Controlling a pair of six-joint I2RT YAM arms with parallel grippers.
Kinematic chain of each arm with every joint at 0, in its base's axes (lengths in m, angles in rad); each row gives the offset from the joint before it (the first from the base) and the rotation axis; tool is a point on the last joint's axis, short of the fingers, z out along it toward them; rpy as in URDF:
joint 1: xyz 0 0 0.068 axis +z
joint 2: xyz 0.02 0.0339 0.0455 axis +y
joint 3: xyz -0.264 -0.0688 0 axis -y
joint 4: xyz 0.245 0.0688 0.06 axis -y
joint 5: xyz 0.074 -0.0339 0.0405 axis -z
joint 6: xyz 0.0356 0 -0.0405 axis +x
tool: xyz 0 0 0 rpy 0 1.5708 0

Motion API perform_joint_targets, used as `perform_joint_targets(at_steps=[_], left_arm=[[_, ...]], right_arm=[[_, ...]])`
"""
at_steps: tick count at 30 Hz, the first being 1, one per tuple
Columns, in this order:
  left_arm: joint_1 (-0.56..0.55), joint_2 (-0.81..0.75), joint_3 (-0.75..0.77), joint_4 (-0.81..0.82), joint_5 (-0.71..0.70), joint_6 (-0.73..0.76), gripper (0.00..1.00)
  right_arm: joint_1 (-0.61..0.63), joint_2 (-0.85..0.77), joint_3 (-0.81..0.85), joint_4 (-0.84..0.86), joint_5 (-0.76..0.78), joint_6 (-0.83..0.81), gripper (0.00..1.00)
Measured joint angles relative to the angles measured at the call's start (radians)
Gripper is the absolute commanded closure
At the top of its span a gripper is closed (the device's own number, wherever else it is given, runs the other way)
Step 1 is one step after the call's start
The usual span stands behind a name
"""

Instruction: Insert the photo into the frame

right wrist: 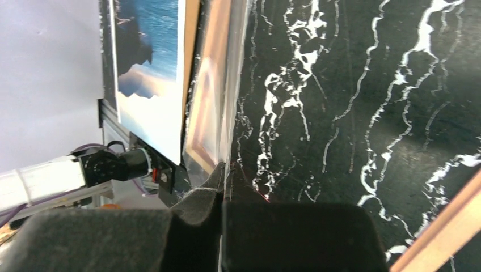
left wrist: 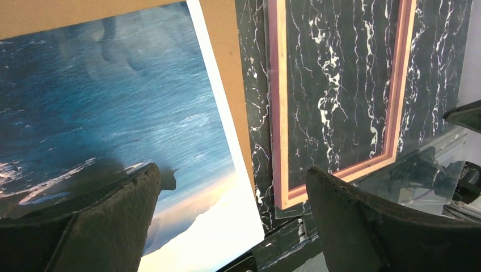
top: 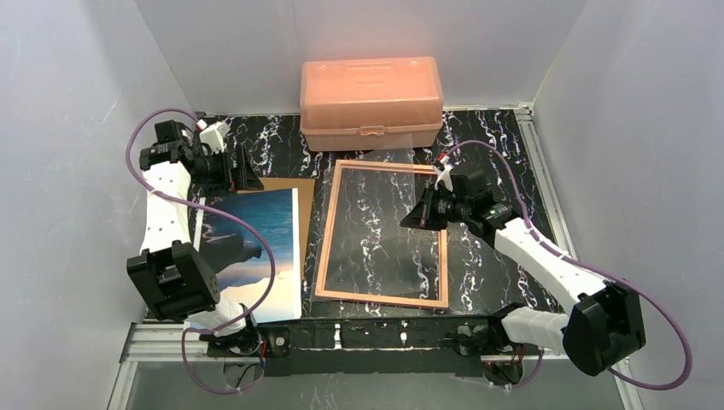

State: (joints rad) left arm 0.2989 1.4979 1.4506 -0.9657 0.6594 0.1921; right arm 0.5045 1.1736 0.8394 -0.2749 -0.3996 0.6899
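My left fingers gape over the blue sea photo, partly arm-hidden. I think my right fingers pinch the pink frame's pane.

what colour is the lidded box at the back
Salmon pink; the box shows best in the top external view.

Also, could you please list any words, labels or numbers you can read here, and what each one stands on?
None: no readable text in any view.
The photo, frame and pane show no print.
Any moulded marks on the box lid are too blurred to read.
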Motion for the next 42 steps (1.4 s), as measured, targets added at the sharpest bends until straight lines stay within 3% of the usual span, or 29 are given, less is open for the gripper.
perform_joint_targets(at_steps=[16,42], left_arm=[[0.000,0.006,0.000,-0.062,0.007,0.044,0.02],[0.000,0.006,-0.023,-0.067,0.023,0.049,0.02]], right_arm=[[-0.014,0.047,0.000,-0.073,0.158,-0.108,0.99],[-0.038,0.046,-0.125,-0.001,0.233,-0.097,0.99]])
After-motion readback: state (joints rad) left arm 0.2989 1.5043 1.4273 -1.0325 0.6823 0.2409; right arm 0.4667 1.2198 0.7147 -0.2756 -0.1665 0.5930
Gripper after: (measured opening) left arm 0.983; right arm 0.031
